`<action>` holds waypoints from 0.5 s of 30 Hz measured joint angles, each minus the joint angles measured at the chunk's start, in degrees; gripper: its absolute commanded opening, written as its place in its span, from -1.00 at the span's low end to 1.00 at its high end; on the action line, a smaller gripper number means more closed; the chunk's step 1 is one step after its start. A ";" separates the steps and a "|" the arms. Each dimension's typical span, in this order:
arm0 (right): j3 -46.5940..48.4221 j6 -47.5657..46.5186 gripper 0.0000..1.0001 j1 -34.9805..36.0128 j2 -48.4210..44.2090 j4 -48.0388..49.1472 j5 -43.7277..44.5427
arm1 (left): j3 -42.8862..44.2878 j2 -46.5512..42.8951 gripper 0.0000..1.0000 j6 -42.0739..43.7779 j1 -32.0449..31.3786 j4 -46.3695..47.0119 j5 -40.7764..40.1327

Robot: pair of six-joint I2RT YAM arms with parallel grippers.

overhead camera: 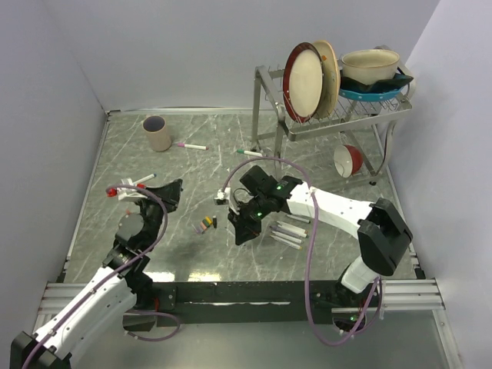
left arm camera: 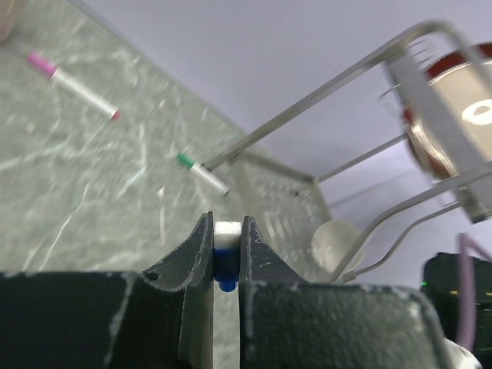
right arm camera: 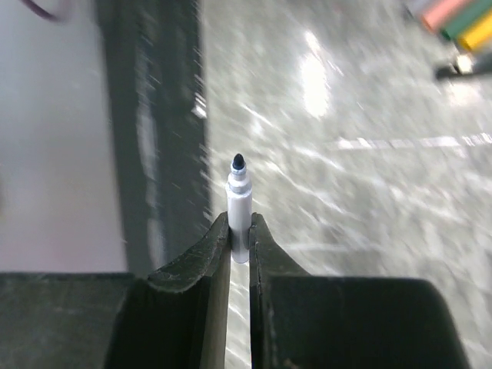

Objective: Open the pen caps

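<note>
My left gripper (overhead camera: 174, 188) is shut on a short blue pen cap (left arm camera: 224, 265) with a white end, which shows only in the left wrist view between the closed fingers (left arm camera: 201, 238). My right gripper (overhead camera: 241, 229) is shut on an uncapped white pen barrel (right arm camera: 240, 211) with a dark tip, held above the table near its front. Several loose pen caps (overhead camera: 205, 224) lie together between the grippers and also show in the right wrist view (right arm camera: 453, 17). A pink-capped pen (overhead camera: 190, 145), a green-capped pen (overhead camera: 248, 153) and a white pen (overhead camera: 124, 187) lie on the table.
Several uncapped white barrels (overhead camera: 289, 231) lie under the right arm. A beige cup (overhead camera: 157, 132) stands at the back left. A metal dish rack (overhead camera: 323, 115) with plates and bowls stands at the back right, with a red bowl (overhead camera: 350, 160) beneath it.
</note>
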 measured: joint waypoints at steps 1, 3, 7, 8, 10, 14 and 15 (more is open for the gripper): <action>0.00 -1.75 -1.00 0.00 -0.04 -1.16 1.79 | 0.00 0.11 -0.98 -0.50 0.02 -1.05 0.00; -0.33 -4.42 -1.00 0.00 -0.22 -2.51 4.94 | 0.00 0.39 -0.98 -2.05 0.04 -4.02 0.04; -3.65 -9.01 -0.97 0.02 -2.01 -3.85 12.17 | -0.37 1.36 -0.98 -5.84 0.07 -9.20 0.76; -4.66 -9.86 -0.96 0.02 -2.40 -4.20 14.10 | -0.66 1.73 -0.98 -6.78 0.09 -10.01 1.20; -6.16 -11.10 -0.96 0.00 -2.67 -4.48 17.73 | -1.53 2.69 -0.98 -8.44 0.09 -11.69 1.86; -8.15 -12.55 -0.98 -0.39 -2.64 -4.92 24.24 | -2.67 5.27 -0.98 -10.64 0.09 -14.95 2.69; -8.48 -12.76 -0.98 -0.61 -2.64 -4.92 25.73 | -2.67 6.16 -0.98 -11.04 0.09 -15.56 2.80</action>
